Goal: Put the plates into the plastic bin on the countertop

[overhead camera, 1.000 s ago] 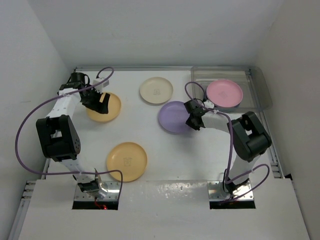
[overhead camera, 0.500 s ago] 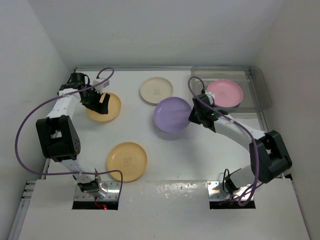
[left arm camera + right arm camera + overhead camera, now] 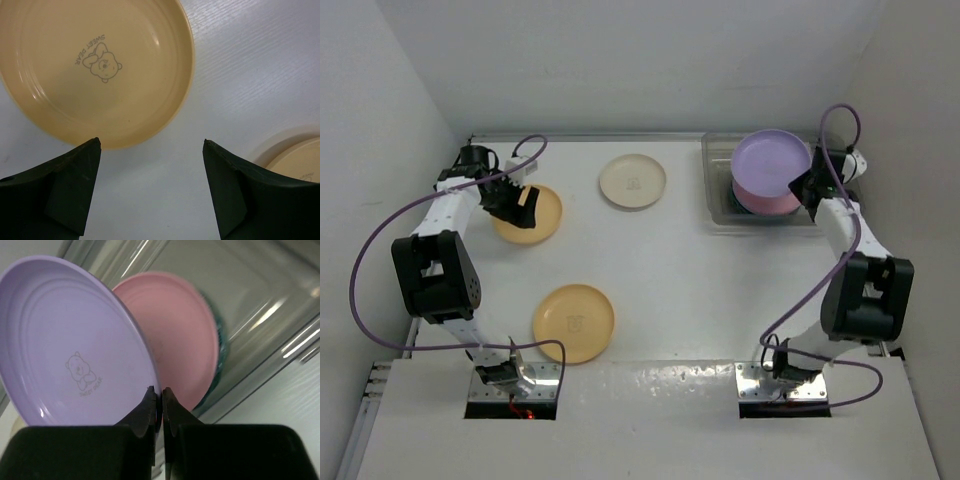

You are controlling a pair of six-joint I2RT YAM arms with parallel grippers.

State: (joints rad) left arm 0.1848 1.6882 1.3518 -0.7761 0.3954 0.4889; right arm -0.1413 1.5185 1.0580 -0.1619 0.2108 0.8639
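Stacking was in hand: your right fingers point(image 3: 148, 412) pinched the lavender plate point(image 3: 770, 158) by its rim, tilted over the pink plate point(image 3: 768, 200) inside the plastic bin point(image 3: 715, 215). Lowering it flat, then letting go, looked like your next move. Your left fingers point(image 3: 70, 185) stood spread at a yellow plate's point(image 3: 95, 65) edge.

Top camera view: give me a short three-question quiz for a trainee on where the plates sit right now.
1. True or false: the right hand is shut on the rim of the lavender round plastic plate.
2. Choose one: inside the clear plastic bin, the plate showing just beneath the held one is A cream, B pink, C yellow-orange.
3. How many plates lie on the white countertop outside the bin?

Key
1. True.
2. B, the pink plate.
3. Three: two yellow-orange plates and one cream plate.
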